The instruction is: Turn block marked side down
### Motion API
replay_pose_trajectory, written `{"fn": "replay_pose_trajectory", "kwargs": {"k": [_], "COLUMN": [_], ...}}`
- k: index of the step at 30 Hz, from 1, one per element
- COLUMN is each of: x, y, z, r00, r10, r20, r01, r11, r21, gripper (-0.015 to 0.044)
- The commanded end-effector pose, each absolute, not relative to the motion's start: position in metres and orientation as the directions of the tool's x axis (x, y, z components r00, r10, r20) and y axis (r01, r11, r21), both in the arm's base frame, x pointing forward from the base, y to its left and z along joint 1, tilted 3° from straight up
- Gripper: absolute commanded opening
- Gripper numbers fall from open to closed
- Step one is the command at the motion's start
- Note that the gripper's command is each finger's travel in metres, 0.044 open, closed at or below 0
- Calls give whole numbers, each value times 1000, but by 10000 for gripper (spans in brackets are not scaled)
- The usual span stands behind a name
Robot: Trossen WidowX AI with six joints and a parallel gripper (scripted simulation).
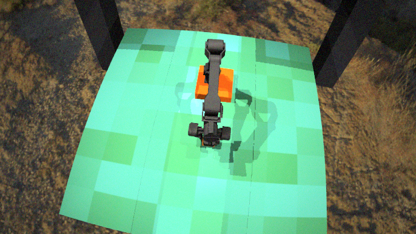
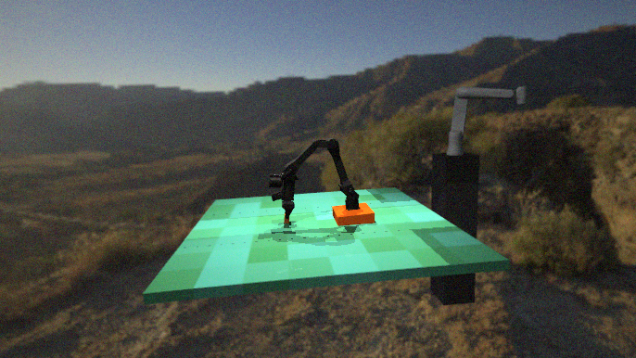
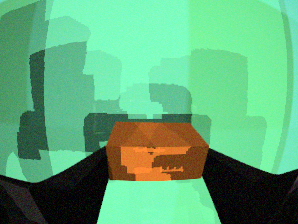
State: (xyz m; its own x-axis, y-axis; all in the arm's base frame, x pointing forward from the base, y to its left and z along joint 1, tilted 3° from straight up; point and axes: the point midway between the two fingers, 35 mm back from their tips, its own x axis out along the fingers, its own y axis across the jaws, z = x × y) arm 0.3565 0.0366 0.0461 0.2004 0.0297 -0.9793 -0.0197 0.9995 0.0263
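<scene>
The orange block (image 3: 152, 134) (image 2: 286, 222) is small and box-shaped. In the wrist view it sits between the two black fingertips, which press on its left and right ends. My gripper (image 3: 155, 153) (image 2: 286, 216) points down and is shut on the block. The block is at or just above the green table (image 1: 121, 182) (image 2: 324, 255); I cannot tell whether it touches. In the top view the arm hides nearly all of it. One long face looks brownish, the other brighter with patchy shadow. I cannot make out a marked side.
The arm's base stands on a larger orange box (image 1: 226, 82) (image 2: 354, 216) behind the gripper. Dark posts (image 1: 100, 33) (image 1: 339, 45) rise beyond the table's back corners. A grey arm (image 2: 484, 94) stands on a black pillar (image 2: 454, 199) beyond the table. Arm shadows fall around the block.
</scene>
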Motion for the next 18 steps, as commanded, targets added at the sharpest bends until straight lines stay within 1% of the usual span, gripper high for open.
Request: {"fn": "replay_pose_trajectory", "kwargs": {"k": [1,18], "x": [358,355], "y": [37,37], "z": [49,44], "r00": [265,506], "r10": [28,30], "r20": [-964,-862], "r01": [-18,-17], "r11": [1000,1000], "r21": [24,25], "gripper": [0,0]}}
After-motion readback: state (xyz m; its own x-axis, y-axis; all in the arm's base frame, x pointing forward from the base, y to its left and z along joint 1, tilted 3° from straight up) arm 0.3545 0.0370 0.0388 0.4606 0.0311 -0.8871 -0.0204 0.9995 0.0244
